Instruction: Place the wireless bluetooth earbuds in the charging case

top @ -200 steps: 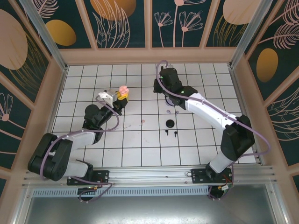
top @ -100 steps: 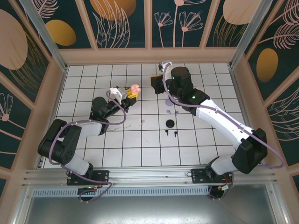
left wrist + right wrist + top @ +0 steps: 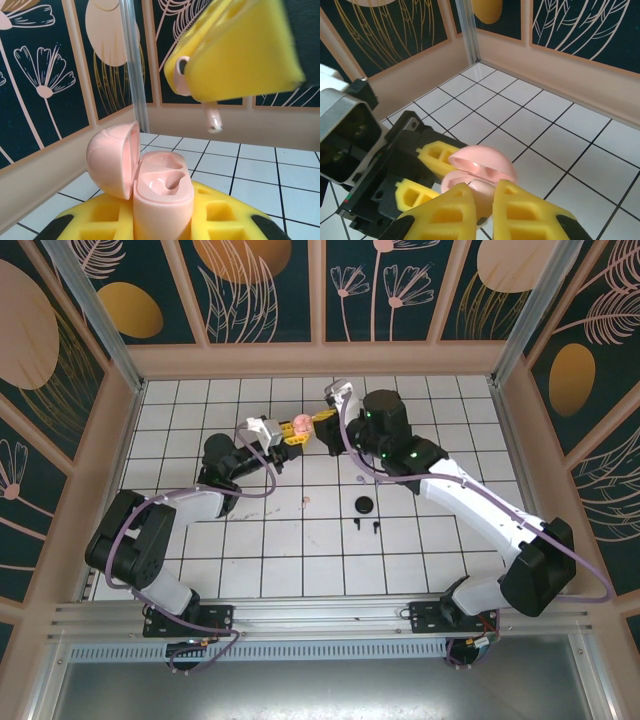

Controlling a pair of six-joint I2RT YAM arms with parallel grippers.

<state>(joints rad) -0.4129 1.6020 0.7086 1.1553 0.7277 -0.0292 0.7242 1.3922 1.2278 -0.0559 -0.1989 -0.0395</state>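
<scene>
My left gripper (image 3: 161, 220) is shut on the pink charging case (image 3: 162, 192), with yellow pads on both sides of its base. The case stands upright with its lid (image 3: 111, 159) hinged open to the left, and both sockets show bare. Just above and to the right of it, my right gripper (image 3: 200, 87) is shut on a pink earbud (image 3: 214, 120), whose stem hangs down past the pads. From above, the left gripper (image 3: 291, 433) and right gripper (image 3: 322, 420) meet above the table's far middle, the case (image 3: 300, 424) between them. The right wrist view shows the case (image 3: 481, 167) just beyond my right gripper (image 3: 485, 212).
On the tiles lie a round black case (image 3: 364, 505), two black earbuds (image 3: 358, 524) in front of it, a small pink earbud (image 3: 306, 502) and a small lavender earbud (image 3: 360, 480). Patterned walls and metal posts close in the table.
My left gripper has carried the open pink case to the right. My right gripper has swung left to meet it, and the two now stand close together.
</scene>
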